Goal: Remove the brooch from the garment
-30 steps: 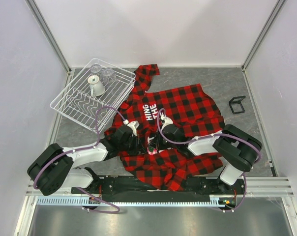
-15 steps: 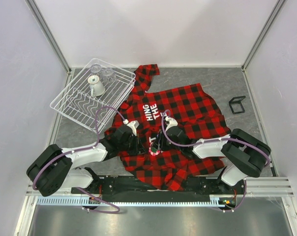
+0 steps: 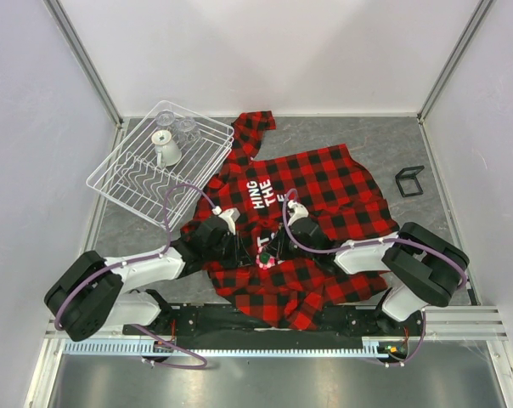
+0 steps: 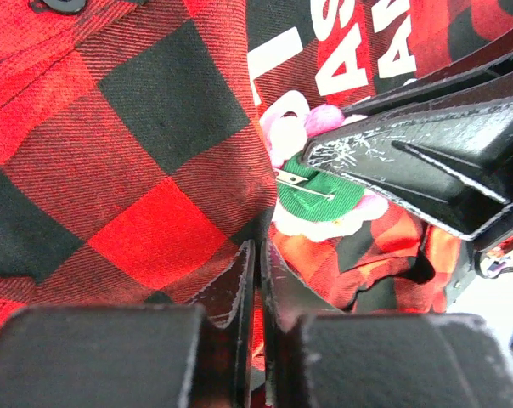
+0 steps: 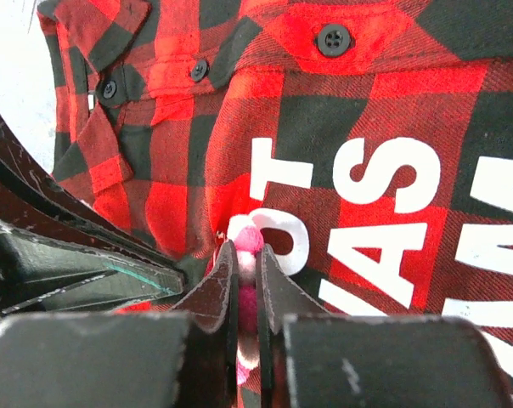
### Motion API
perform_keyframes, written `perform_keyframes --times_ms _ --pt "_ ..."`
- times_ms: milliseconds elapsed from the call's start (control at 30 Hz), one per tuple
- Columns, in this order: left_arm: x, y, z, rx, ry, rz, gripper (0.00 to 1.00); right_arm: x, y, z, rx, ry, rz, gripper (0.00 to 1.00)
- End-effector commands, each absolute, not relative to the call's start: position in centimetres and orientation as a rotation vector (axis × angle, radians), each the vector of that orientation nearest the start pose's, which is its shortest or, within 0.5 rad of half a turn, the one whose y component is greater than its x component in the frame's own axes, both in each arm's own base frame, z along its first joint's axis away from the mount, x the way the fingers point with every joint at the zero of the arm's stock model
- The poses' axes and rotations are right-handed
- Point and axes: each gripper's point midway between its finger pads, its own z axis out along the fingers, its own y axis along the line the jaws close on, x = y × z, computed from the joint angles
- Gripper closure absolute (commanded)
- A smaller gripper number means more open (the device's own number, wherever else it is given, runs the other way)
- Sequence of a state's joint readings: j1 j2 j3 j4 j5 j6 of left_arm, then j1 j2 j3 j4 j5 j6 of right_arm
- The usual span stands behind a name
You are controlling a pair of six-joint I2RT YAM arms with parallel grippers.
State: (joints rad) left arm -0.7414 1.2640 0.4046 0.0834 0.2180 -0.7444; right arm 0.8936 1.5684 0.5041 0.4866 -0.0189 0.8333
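brooch: sat on the garment's front, touching the white lettering.
right gripper: clamped on the brooch's pink petals.
left gripper: pinched tight on a fold of garment just beside the brooch.
garment: lay spread on the grey desk.

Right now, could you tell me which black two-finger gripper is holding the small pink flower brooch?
The right gripper: the brooch sits between its fingers; the left gripper pinches only red-and-black plaid shirt.
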Motion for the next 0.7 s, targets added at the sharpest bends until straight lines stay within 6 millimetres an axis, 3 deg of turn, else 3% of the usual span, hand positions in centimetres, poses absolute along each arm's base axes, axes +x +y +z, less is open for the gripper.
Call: perform_keyframes --times_ms 0,167,267,300,433,467,667 --pt "18.0 -26.5 6.6 0.063 2.486 -1.053 0.81 21.4 32.7 4.6 -0.124 2.246 1.056 0.97" --pt "19.0 -26.4 9.7 -0.066 2.422 -1.089 0.62 21.5 32.9 5.0 -0.136 2.164 1.101 1.0" --pt "19.6 -25.5 10.0 -0.205 2.411 -1.115 0.63 21.6 32.5 5.0 -0.122 2.112 1.108 1.0" --pt "19.9 -25.7 10.6 -0.229 2.387 -1.163 0.69 21.7 32.4 5.0 -0.121 2.103 1.104 1.0" --pt "20.3 -26.4 9.7 -0.231 2.437 -1.173 0.81 21.8 32.0 4.5 -0.115 2.093 1.071 1.0" --pt "20.3 -26.7 8.7 -0.235 2.478 -1.161 0.82 21.9 31.8 4.4 -0.107 2.094 1.062 1.0" --pt "20.4 -27.2 7.3 -0.342 2.554 -1.162 0.76 22.1 31.6 4.4 -0.106 2.104 1.012 1.0"
